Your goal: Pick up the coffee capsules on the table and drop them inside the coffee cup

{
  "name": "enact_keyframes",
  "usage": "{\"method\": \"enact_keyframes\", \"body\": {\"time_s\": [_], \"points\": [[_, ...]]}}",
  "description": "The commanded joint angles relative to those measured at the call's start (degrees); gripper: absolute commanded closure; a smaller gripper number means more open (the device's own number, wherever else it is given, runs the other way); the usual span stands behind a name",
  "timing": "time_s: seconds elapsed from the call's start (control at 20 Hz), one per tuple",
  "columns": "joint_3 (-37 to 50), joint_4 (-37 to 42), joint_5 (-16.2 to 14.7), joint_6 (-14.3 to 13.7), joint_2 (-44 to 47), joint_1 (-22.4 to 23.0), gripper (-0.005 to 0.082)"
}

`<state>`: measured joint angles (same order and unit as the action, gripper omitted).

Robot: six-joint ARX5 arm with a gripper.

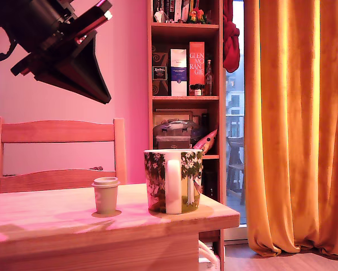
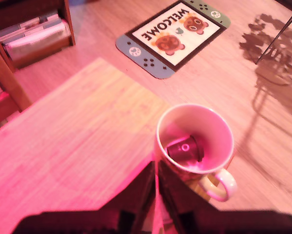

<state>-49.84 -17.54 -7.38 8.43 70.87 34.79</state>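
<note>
Beige capsule [image 1: 105, 195] upright on table [image 1: 56, 217], apart from coffee cup [image 1: 174, 181], on its exterior-view left. Cup stands near tabletop's exterior-view right edge, white handle facing camera. Gripper [image 1: 99, 84] hangs high above tabletop at upper left, tilted, empty-looking; jaw gap unclear. Wooden chair [image 1: 56, 155] behind table.

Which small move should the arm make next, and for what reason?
Probably swing toward the pale capsule, standing on the table at the exterior view's left of the coffee cup. The dark capsule already lies inside the cup, and the gripper looks closed and empty.
</note>
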Motion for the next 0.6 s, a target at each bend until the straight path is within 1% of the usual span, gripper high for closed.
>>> {"method": "enact_keyframes", "body": {"time_s": [0.0, 0.05, 0.1, 0.15, 0.2, 0.25, 0.3, 0.4, 0.55], "points": [[-0.2, 1.9, 0.0, -2.5, -0.8, 0.9, 0.0788], [-0.2, 2.6, -0.1, -3.9, -0.8, 1.0, 0.0788], [-0.2, 3.0, -1.8, -6.0, -0.9, 1.2, 0.0788], [-0.1, 2.9, -2.8, -6.8, -1.2, 1.2, 0.0788], [0.1, 2.9, -3.8, -7.1, -1.3, 1.2, 0.0788], [0.7, 3.0, -4.1, -8.1, -1.9, 1.2, 0.0788], [1.7, 3.4, -4.4, -8.6, -2.7, 1.2, 0.0788], [5.3, 5.0, -5.1, -8.5, -6.0, 1.2, 0.0788], [12.7, 9.0, -5.0, -8.5, -12.6, 0.9, 0.0788]]}}
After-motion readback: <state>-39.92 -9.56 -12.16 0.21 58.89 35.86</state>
